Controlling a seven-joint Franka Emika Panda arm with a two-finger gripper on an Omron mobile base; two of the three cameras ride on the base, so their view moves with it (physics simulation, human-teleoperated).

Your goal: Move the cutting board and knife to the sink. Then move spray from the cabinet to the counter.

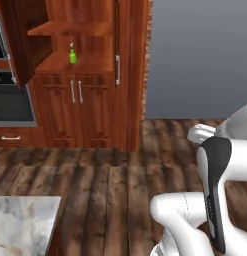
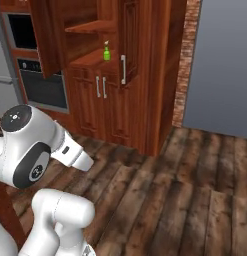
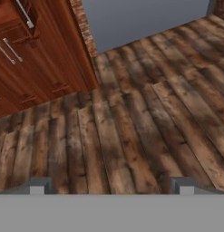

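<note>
The spray (image 1: 73,55) stands untouched in the cabinet (image 1: 95,100) niche, well apart from the bench (image 1: 20,225) corner. The gripper (image 3: 112,185) is spread wide, empty, over the floor, so that move is judged undone.

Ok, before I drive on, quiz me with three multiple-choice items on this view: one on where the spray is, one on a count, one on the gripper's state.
1. Where does the spray stand?
A. on the floor
B. in the open niche of the cabinet
C. on the counter

2. How many silver bar handles sit on the two doors right under the niche?
A. two
B. none
C. five

3. How are the gripper fingers set?
A. shut on the spray
B. pressed together, holding nothing
C. spread apart, holding nothing

Answers:
1 B: the green bottle stands on the niche shelf.
2 A: one handle on each door.
3 C: the hand view shows bare floor between the tips.
</note>
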